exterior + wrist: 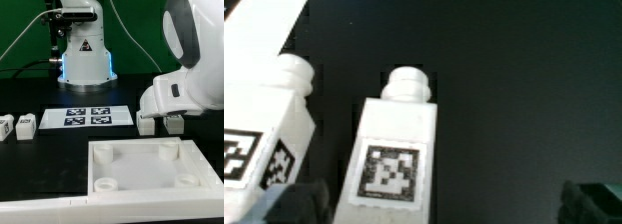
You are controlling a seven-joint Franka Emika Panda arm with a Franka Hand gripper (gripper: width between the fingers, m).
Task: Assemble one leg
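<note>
Two white legs with round end pegs and black-and-white tags lie side by side on the black table. In the wrist view one leg (393, 150) lies between my fingers, close to one finger (295, 205), and the other leg (269, 110) lies just outside it. My gripper (446, 208) is open, low over them, and holds nothing. In the exterior view the gripper (160, 120) is at the right, over these legs (148, 124). Two more legs (26, 124) lie at the exterior view's left.
The large white square tray-like piece (150, 182) with round corner sockets lies at the front. The marker board (88, 117) lies mid-table. The robot base (83, 55) stands at the back.
</note>
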